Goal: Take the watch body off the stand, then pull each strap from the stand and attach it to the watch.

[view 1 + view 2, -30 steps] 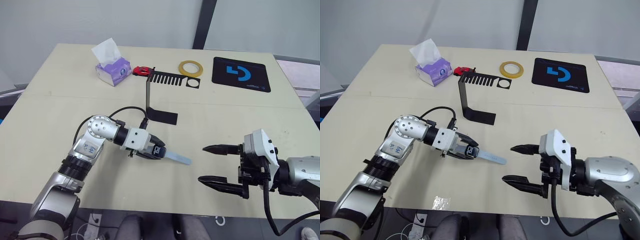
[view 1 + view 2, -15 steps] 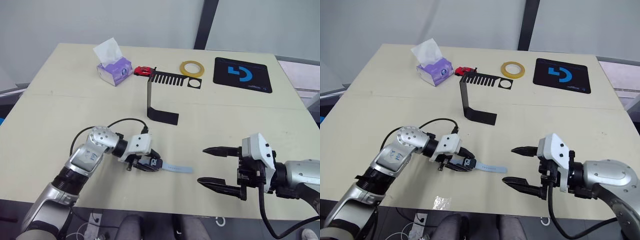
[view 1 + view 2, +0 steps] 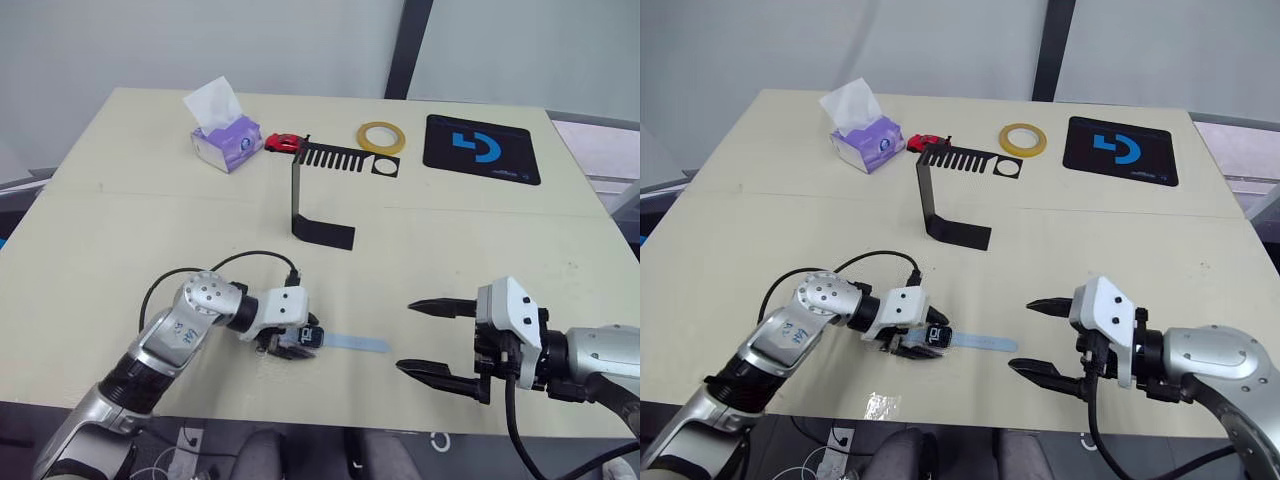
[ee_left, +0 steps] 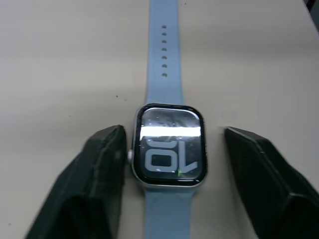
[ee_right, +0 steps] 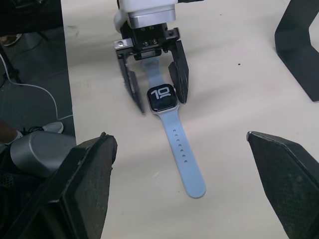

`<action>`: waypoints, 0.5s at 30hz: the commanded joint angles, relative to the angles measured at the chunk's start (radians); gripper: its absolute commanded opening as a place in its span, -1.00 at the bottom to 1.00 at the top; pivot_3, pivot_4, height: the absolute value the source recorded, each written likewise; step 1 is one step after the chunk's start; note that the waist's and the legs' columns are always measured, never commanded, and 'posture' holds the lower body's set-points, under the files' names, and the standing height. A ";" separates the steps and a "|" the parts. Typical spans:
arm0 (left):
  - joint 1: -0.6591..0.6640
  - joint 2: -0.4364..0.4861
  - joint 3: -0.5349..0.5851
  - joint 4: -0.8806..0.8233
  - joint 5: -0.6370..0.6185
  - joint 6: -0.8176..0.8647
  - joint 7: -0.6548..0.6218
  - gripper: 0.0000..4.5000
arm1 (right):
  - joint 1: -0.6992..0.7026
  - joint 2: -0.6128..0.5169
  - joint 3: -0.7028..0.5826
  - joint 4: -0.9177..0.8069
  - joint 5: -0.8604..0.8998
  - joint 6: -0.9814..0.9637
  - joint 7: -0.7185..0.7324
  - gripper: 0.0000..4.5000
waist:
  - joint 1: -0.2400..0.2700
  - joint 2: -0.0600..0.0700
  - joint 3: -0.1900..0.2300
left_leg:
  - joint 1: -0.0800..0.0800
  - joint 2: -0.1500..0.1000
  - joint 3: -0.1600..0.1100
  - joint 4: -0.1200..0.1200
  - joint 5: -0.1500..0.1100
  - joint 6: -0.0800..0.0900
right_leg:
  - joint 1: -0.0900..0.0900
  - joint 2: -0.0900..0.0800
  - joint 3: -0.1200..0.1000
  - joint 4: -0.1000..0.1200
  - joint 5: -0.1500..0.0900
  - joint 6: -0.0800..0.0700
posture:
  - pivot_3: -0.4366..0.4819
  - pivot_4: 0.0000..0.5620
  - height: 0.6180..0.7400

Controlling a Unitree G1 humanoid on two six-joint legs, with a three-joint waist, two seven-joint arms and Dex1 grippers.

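Looking down at the table point(image 3: 120, 210), my left gripper point(image 5: 153, 82) sits low in the lower left of the frame with its fingers point(image 4: 102, 164) spread apart on either side of the watch body point(image 4: 168, 151), one just about touching its edge, the other clear of it. Both straps point(image 5: 182, 159) are on the watch, which lies flat with one pale blue band running out toward the middle. My right gripper point(image 3: 437, 338) hangs at lower right, wide open and holding nothing. Up top the stand point(image 3: 320, 190) sits well apart from all that
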 commanded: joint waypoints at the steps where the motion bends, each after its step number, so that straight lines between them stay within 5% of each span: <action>1: 0.034 0.068 0.105 -0.072 -0.105 0.079 -0.044 0.99 | 0.030 -0.019 -0.043 -0.015 0.009 -0.022 0.017 1.00 | -0.002 0.000 0.000 | 0.000 0.000 0.000 0.000 0.000 0.000 | 0.000 0.000 0.000 0.000 0.000 0.000 | -0.05 -0.47 0.97; 8: 0.107 0.318 0.477 -0.049 -0.414 0.230 -0.225 0.99 | 0.148 -0.042 -0.296 0.034 0.102 0.009 0.106 1.00 | 0.000 0.000 0.000 | 0.000 0.000 -0.001 -0.001 0.000 0.000 | 0.001 -0.001 -0.002 -0.002 0.000 0.000 | -0.05 -0.47 0.97; 15: 0.249 0.580 0.730 0.105 -0.440 0.244 -0.339 0.99 | 0.282 -0.090 -0.573 0.137 0.132 0.036 0.280 1.00 | 0.000 0.000 0.001 | 0.008 0.000 -0.001 -0.012 0.000 0.000 | 0.009 -0.002 -0.003 -0.012 -0.001 -0.001 | -0.05 -0.47 0.97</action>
